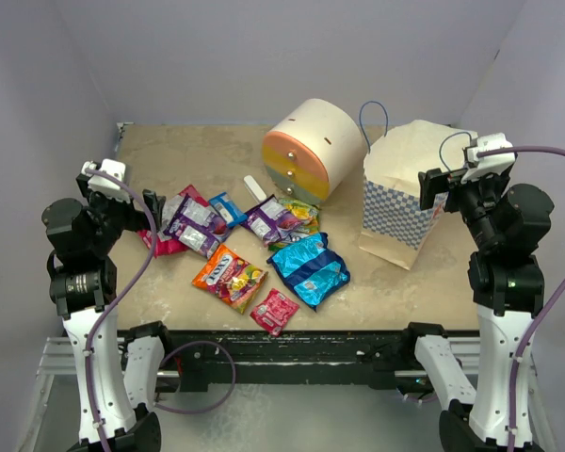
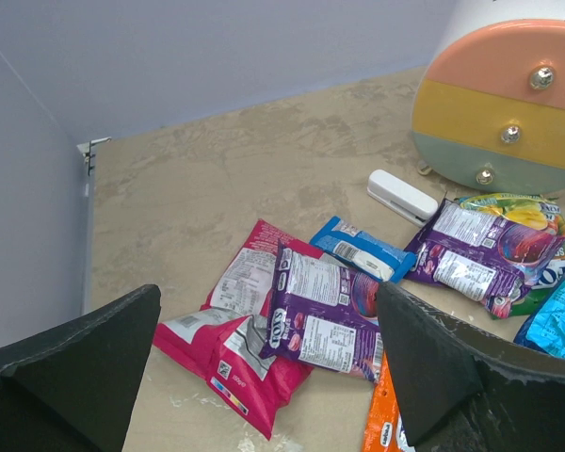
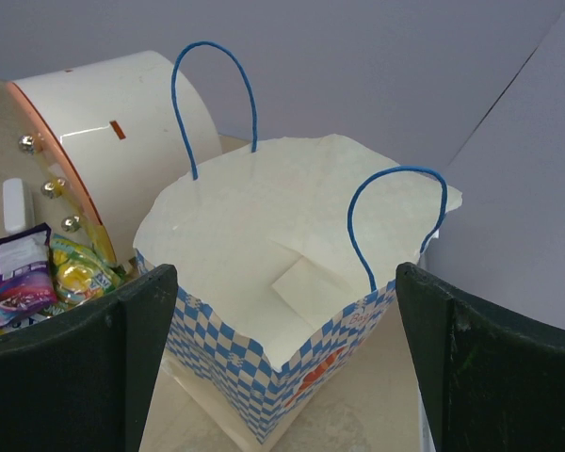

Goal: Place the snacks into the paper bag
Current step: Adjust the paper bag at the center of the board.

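The snacks lie scattered mid-surface. The paper bag stands upright, mouth open, at their 3 o'clock. The left pincer gapes wide and holds nothing, at the pile's 9 o'clock. The right pincer, equally wide and empty-handed, sits at the bag's 3 o'clock, near its rim.

I see the snacks spread on the table, left of centre and toward its near edge, several overlapping. Behind them the drawer unit stands upright. A stick lies between the unit and the snacks. The bag stands just right of the unit, mouth up, apart from the snacks.
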Tool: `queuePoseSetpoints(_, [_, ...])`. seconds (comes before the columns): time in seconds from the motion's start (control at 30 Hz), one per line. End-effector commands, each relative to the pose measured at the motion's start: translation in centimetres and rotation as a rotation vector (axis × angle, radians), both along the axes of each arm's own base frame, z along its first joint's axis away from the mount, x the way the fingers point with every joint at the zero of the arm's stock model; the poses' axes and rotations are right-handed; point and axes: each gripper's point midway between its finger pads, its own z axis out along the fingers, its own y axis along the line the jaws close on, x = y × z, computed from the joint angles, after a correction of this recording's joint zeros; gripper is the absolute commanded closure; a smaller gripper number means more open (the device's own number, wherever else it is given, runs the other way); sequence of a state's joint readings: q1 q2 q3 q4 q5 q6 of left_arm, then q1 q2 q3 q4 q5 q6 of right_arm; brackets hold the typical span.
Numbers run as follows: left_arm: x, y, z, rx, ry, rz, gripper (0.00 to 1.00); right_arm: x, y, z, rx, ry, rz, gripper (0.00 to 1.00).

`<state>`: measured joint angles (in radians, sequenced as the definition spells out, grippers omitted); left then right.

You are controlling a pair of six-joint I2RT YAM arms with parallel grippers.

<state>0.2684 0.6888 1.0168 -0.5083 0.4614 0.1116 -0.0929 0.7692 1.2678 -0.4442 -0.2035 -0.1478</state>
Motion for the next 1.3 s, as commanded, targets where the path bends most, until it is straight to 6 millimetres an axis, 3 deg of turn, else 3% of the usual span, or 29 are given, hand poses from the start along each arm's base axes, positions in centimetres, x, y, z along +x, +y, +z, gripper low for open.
queuePoseSetpoints(0.0, [0.2, -0.2, 2.0, -0.004, -0.070, -0.012, 0.01, -0.2, 0.3, 1.3, 0.010, -0.043, 0.018, 0.00])
queuePoseSetpoints(0.4, [0.4, 1.4, 2.4, 0.000, -0.083, 0.079, 0.01, -0.8, 0.2, 1.8, 0.002, -0.049, 0.007, 0.00])
queuePoseSetpoints(0.53, [0.5, 1.0, 2.1, 0.021, -0.081, 0.049, 0.01, -1.0, -0.5, 1.8, -0.018, -0.044, -0.024, 0.00])
queuePoseSetpoints(0.8, [0.7, -0.4, 0.2, 0.027, -0.039, -0.056, 0.01, -0.6, -4.2, 1.7, 0.026, -0.056, -0.247, 0.00])
queuePoseSetpoints(0.97, [0.8, -1.2, -0.8, 0.017, -0.008, -0.112, 0.01, 1.3, -5.8, 0.3, 0.069, -0.027, -0.345, 0.00])
queuePoseSetpoints(1.13, [0.7, -1.5, -1.3, 0.001, 0.003, -0.127, 0.01, 3.5, -6.2, -1.6, 0.102, 0.018, -0.365, 0.00])
queuePoseSetpoints(1.27, [0.5, -1.9, -1.5, -0.019, 0.006, -0.138, 0.01, 4.5, -6.9, -4.0, 0.102, 0.064, -0.407, 0.00])
